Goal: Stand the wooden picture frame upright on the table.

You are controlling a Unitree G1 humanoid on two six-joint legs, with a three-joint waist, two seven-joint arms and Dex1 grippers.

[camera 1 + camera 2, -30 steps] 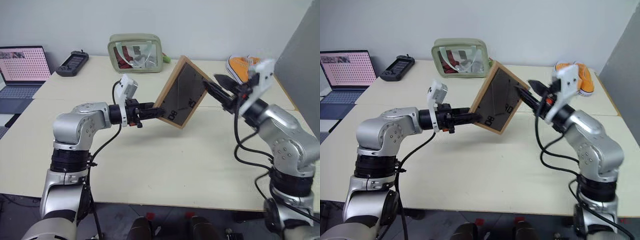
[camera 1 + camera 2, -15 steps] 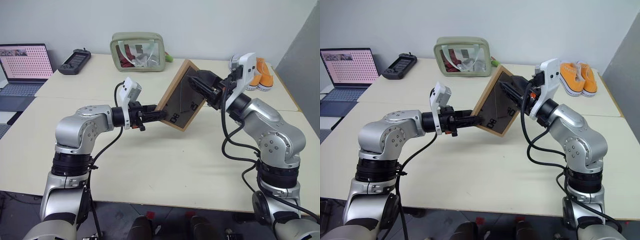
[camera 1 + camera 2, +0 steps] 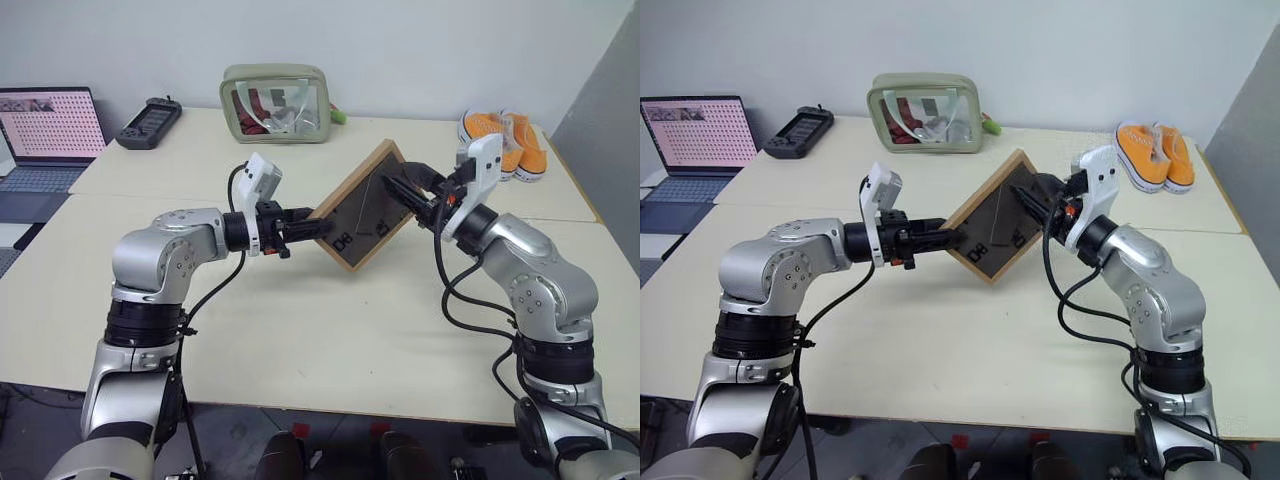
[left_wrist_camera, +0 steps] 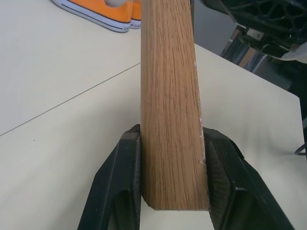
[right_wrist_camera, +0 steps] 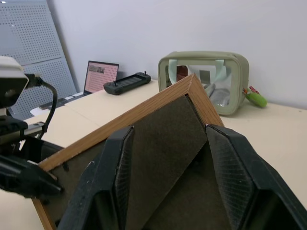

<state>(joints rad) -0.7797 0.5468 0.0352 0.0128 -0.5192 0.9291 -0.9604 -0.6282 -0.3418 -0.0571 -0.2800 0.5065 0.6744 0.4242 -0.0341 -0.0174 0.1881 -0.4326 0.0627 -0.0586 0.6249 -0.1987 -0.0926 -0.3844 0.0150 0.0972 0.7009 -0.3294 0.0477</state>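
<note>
One wooden picture frame, two orange shoes

We see a wide, pale cream counter with a seam line across it. Along its far edge lie a sage-green pouch with a clear window, a black handheld game controller and a pair of orange canvas shoes. An open laptop sits at the far left.
</note>
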